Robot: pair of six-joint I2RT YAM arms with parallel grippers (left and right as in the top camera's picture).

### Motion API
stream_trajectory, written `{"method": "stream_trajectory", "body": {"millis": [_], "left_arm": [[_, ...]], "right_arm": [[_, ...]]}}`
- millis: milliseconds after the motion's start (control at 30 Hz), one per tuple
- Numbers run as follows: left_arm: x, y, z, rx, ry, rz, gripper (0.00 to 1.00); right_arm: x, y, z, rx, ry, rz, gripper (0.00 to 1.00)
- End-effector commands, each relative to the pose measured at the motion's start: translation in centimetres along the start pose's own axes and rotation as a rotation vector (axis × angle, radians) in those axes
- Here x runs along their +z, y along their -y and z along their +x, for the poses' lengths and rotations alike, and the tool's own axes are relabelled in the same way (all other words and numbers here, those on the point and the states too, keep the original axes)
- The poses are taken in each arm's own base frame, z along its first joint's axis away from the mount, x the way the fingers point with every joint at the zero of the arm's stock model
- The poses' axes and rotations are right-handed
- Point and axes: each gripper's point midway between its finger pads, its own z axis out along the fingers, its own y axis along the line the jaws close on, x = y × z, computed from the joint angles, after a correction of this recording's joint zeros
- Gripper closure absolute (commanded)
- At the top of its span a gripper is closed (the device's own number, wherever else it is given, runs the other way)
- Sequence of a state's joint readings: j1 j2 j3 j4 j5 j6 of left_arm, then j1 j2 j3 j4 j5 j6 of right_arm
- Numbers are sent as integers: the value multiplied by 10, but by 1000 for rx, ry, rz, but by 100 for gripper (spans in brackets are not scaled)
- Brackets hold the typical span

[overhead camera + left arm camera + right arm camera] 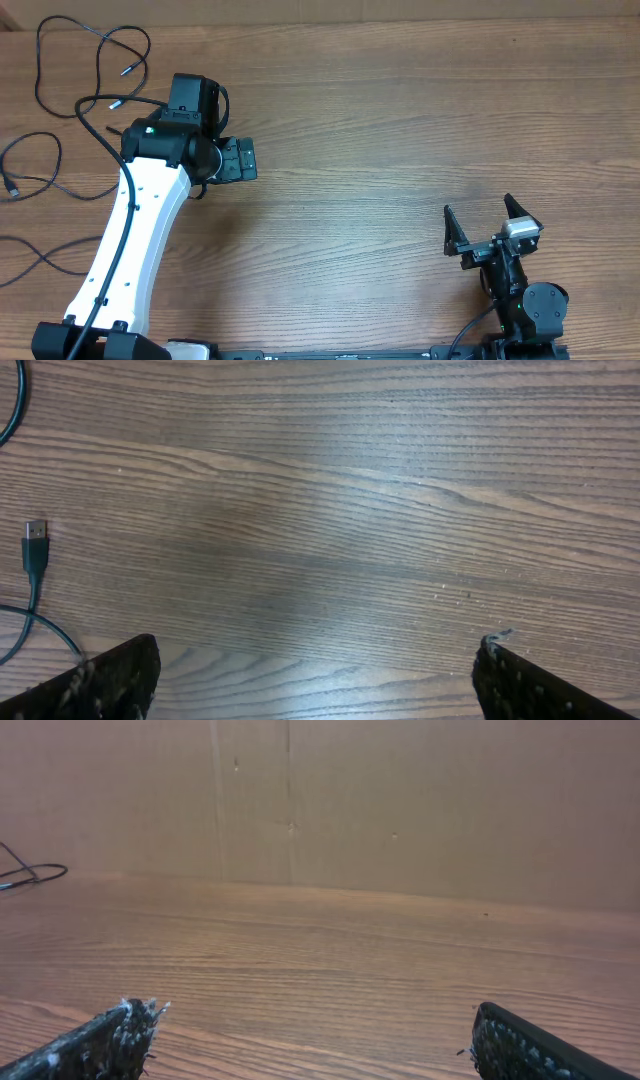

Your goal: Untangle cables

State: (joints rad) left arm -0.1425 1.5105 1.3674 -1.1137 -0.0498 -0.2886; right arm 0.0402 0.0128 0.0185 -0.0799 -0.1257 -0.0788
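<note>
Overhead: cables (pixel 128 70) sprawl in loose strands at the table's (pixel 380 120) far left, beside the left arm (pixel 130 230). The right fingers (pixel 452 230) are spread wide and empty.

Left wrist: left fingers (pixel 110 680) released over bare wood, plug (pixel 35 547) nearby.

Right wrist: fingers apart, cable strand (pixel 30 873) far left.

cables (pixel 38 70) on table (pixel 400 120), far left (perhaps overlapping)

Thin black cables (pixel 38 70) lie as loose, curving strands flat on the far-left part of the wooden table. The farthest strands form wide overlapping loops ending in two small silver plug tips (pixel 127 70). Nearer, at the left edge, another strand curls into a loop ending in a black USB plug (pixel 35 546), and one more strand bends along the near-left edge.
</note>
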Motion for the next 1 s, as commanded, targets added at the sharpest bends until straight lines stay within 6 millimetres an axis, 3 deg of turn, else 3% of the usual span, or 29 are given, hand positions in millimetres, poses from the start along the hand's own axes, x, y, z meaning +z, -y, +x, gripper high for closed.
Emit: {"method": "stream_trajectory", "body": {"millis": [0,400,967], "left_arm": [[2,-3,0,-18,-5,-13,0],[2,-3,0,-18,-5,-13,0],[2,-3,0,-18,-5,-12,0]], "right_arm": [[0,1,2,2,1,6,0],[0,13,4,3,-7,78,0],[0,12,4,3,-4,74,0]]}}
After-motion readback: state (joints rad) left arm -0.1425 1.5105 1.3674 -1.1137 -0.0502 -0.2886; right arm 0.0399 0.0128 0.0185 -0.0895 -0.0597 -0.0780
